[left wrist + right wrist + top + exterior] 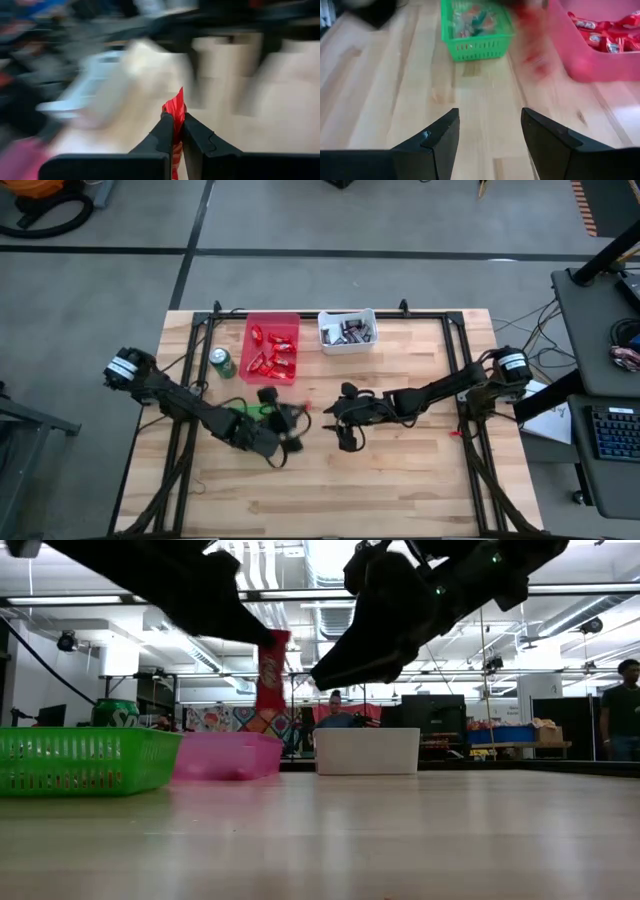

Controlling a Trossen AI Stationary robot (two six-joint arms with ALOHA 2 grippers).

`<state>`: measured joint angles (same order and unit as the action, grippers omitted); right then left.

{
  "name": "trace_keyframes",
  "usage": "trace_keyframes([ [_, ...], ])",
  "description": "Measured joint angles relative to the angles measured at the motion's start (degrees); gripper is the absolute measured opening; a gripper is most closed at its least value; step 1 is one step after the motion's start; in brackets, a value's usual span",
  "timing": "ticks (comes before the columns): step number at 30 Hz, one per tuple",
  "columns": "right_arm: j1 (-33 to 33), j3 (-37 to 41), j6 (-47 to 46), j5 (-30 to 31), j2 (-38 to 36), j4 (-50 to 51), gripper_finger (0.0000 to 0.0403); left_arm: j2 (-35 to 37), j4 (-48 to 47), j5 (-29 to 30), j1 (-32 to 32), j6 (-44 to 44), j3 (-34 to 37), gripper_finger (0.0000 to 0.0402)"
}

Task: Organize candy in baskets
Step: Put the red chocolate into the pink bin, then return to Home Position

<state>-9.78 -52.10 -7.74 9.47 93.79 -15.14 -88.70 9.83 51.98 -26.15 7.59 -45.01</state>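
Note:
My left gripper (176, 120) is shut on a red-wrapped candy (272, 670) above the middle of the table, just right of the green basket (243, 412). That basket holds a few mixed sweets (470, 20). At the back stand the long red basket (272, 348), which has red-wrapped bars in it, and the white basket (347, 330), which has dark and silver mini bars. My right gripper (490, 130) hovers open over bare wood, close to the right of the left gripper (296, 414), and has nothing between its fingers. My left gripper pinches the red-wrapped candy between its two fingers, and the wrapper's end (178, 102) pokes out past the fingertips. In the low view the candy (271, 690) stands upright below the gripper, lifted well clear of the table.
A green soda can (222, 363) stands left of the red basket. The two arms are close together at the table's middle. Open wood lies along the near half of the table (400, 490). In the low view, people show in the room beyond.

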Motion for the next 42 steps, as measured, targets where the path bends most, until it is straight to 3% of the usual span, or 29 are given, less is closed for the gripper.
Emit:
trace_keyframes([
  [6,-0.1,0.0,-1.4,-0.4,-0.3,0.0,0.0203,5.2,-5.9,22.9,4.2,0.2,0.0,0.0000],
  [9,-0.1,0.0,-1.7,-0.4,-0.1,-0.1,0.0203,8.9,-7.9,27.5,7.0,-1.1,0.0,0.0000],
  [12,-0.1,0.0,-1.7,-0.4,0.0,-0.1,0.0203,12.4,-13.1,21.6,13.9,-0.8,0.1,0.0000],
  [16,-0.1,0.0,-1.8,-0.4,0.0,-0.3,0.0203,15.2,-15.8,1.7,27.5,1.9,0.2,0.0000],
  [18,-0.1,0.0,-2.3,-0.4,0.0,-0.2,0.0203,15.3,-16.2,-5.1,33.9,1.8,0.2,0.0000],
  [25,-0.1,0.0,-2.8,-0.4,0.0,-0.1,0.0203,13.4,-23.8,-16.1,49.6,8.3,-0.2,0.0010],
  [29,-0.1,0.0,-2.1,-0.4,0.0,-0.1,0.0203,12.2,-24.8,-17.8,52.0,7.7,-0.2,0.0038],
  [34,-0.1,0.0,-1.6,-0.4,0.0,-0.1,0.0203,11.9,-24.8,-13.8,52.3,6.1,-0.2,0.0077],
  [38,-0.1,0.0,-1.6,-0.4,0.0,-0.1,0.0203,12.0,-24.9,-14.0,51.9,5.6,-0.2,0.0099],
  [42,-0.1,0.0,-0.5,-3.7,0.0,-0.2,0.0203,13.6,-26.1,-21.4,48.4,6.7,-0.2,0.0109],
])
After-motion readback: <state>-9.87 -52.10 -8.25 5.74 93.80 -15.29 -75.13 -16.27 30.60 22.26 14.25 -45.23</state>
